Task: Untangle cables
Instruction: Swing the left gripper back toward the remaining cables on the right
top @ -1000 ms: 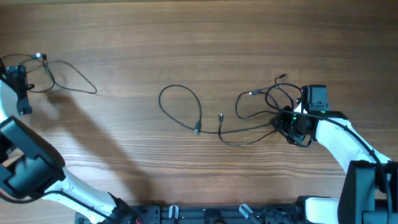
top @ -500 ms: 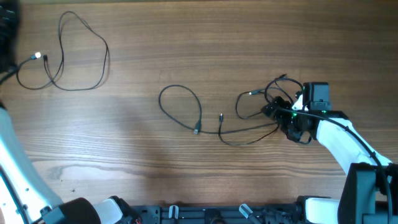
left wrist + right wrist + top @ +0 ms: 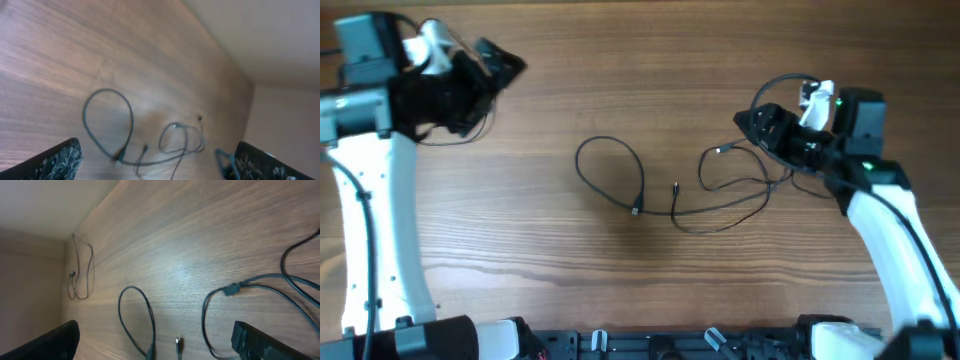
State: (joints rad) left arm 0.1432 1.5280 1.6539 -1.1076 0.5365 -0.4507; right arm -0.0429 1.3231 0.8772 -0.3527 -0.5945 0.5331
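Two cables (image 3: 643,182) lie loosely crossed mid-desk (image 3: 620,60), with bare wood open toward the far and near edges. Their right-hand loops reach just below the right gripper (image 3: 760,125), whose jaws stand wide apart with nothing between them. One third cable (image 3: 92,267) sits by the far-left corner, largely hidden overhead beneath the left gripper (image 3: 500,72), likewise spread wide and empty.
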